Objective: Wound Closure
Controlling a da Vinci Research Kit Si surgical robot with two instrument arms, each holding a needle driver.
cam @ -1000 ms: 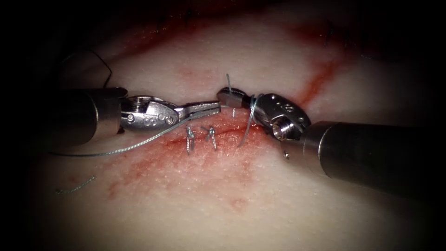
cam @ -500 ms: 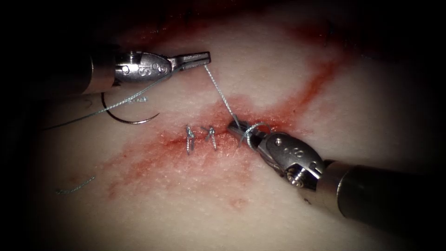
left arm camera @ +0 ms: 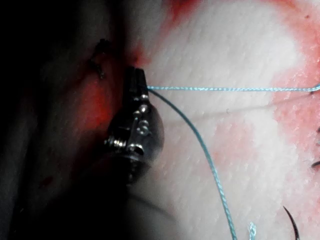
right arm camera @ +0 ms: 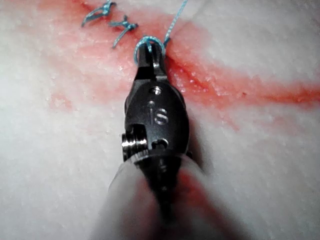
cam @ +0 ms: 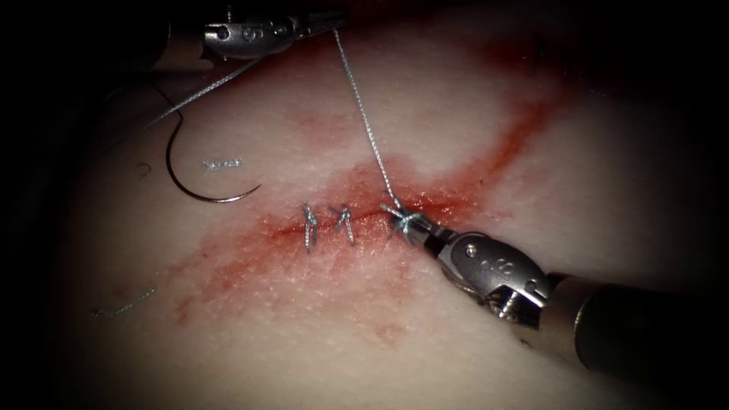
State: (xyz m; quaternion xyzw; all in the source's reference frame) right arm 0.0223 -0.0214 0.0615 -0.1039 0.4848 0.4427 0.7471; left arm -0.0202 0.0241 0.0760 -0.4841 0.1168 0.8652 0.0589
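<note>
red fluid (cam: 250, 258) stains pale tissue (cam: 380, 364); needle (cam: 199, 190) lies loose.

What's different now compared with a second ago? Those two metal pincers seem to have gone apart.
The left tool rose away from the cut, drawing the thread taut; the right tool dropped to the cut, and the loop around it drew in but is still around its tips. Both remain shut on thread. The needle lies free on the tissue, left of the cut.

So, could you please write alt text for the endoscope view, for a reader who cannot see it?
A taut thread runs from the left gripper down to a loop still around the right gripper's tips at the cut, where the right gripper is shut on the thread. The curved needle lies free on the tissue left of the cut, beside two finished stitches and red fluid.
</note>
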